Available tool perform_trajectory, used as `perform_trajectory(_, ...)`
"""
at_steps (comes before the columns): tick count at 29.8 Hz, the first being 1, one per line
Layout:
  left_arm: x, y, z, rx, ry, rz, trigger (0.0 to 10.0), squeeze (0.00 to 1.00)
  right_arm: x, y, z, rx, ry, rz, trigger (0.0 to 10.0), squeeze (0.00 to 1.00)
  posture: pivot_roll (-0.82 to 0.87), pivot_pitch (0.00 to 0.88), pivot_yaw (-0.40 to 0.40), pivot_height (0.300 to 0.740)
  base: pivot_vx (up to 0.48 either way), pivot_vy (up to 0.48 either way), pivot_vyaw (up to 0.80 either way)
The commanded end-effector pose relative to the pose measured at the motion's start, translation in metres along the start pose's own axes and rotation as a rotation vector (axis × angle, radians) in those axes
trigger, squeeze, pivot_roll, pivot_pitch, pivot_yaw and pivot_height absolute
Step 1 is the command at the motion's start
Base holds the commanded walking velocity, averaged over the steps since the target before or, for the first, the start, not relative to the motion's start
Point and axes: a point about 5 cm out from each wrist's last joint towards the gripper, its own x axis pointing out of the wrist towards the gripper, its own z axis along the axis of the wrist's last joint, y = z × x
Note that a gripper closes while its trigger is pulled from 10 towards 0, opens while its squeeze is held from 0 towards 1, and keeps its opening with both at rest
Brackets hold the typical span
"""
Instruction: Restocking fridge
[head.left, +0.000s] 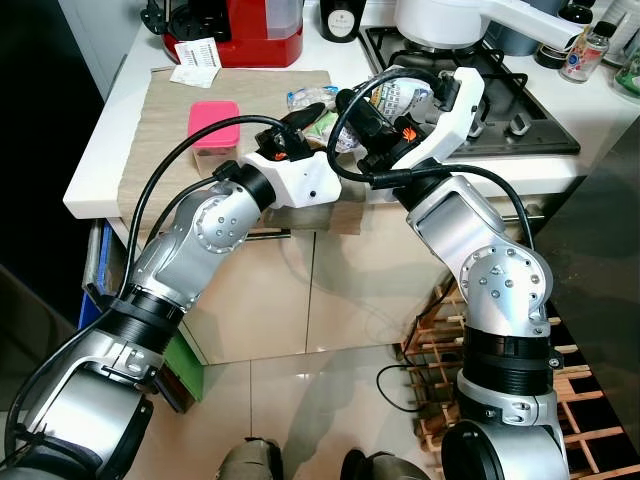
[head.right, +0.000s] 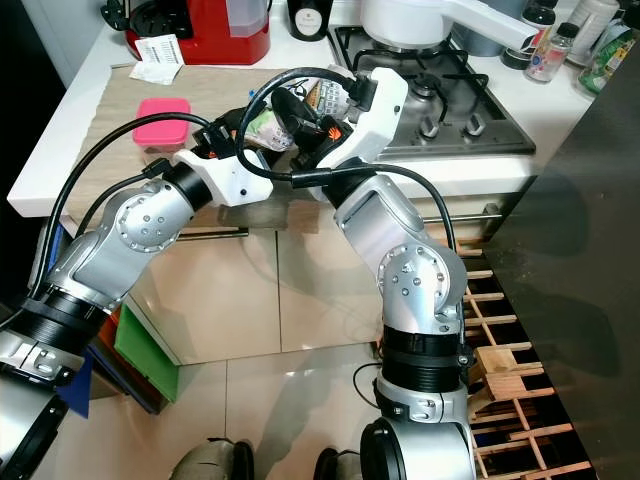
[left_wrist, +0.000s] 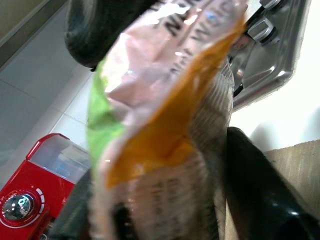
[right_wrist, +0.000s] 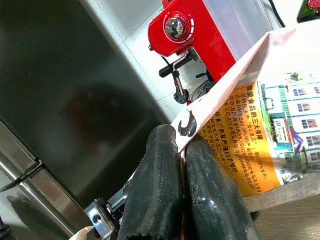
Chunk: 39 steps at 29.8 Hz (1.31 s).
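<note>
Holding one snack packet between them, both grippers meet over the wooden board on the counter, just left of the gas hob. Left gripper: fingers clamped across the packet's body. Right gripper: fingers pressed together on the packet's edge seam. Packet lies between the two, off the board as far as can be judged; its long axis cannot be told. Neither arm is nearer. Judgement: one gripper must release before carrying to the fridge. Pink lidded container sits to the left, red coffee machine beyond.
</note>
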Motion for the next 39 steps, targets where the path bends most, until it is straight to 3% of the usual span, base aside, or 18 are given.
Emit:
perform_trajectory(1,0.003,0.003,0.002,0.034,-0.011,-0.013,0.0,0.0,0.0,0.012,0.003,-0.002,-0.016,0.061,0.0,0.0,-0.03,0.051,-0.021,0.74,0.0,0.0,0.0)
perform_trajectory(15,0.002,0.003,0.001,0.097,-0.022,-0.029,0.0,0.0,-0.001,0.01,0.003,-0.009,-0.013,0.057,0.0,0.0,-0.03,0.057,-0.023,0.74,0.0,0.0,0.0)
perform_trajectory(18,0.002,0.003,0.002,0.104,-0.026,-0.032,0.0,0.0,0.0,0.009,0.003,-0.057,-0.006,0.043,0.0,0.0,-0.03,0.058,-0.022,0.74,0.0,0.0,0.0)
perform_trajectory(19,0.002,0.002,0.002,0.105,-0.028,-0.033,0.0,0.0,0.001,0.008,0.003,-0.076,-0.007,0.028,9.5,0.0,-0.03,0.057,-0.022,0.74,0.0,0.0,0.0)
perform_trajectory(20,0.002,0.002,0.002,0.105,-0.03,-0.036,0.0,0.0,0.002,0.006,0.004,-0.099,-0.017,0.007,10.0,1.0,-0.03,0.057,-0.021,0.74,0.0,0.0,0.0)
perform_trajectory(27,0.002,0.0,0.004,0.102,-0.035,-0.037,0.0,0.0,0.003,0.008,0.028,-0.303,-0.189,-0.011,10.0,1.0,-0.03,0.053,-0.021,0.74,0.0,0.0,0.0)
perform_trajectory(36,0.003,0.005,0.009,0.094,-0.06,-0.016,0.0,0.0,-0.002,0.002,0.055,-0.418,-0.335,-0.065,10.0,1.0,-0.03,0.046,-0.019,0.74,0.0,0.0,0.0)
perform_trajectory(39,0.002,0.011,0.011,0.057,-0.068,0.006,0.0,0.0,-0.005,-0.004,0.064,-0.446,-0.37,-0.094,10.0,1.0,-0.03,0.039,-0.018,0.74,0.0,0.0,0.0)
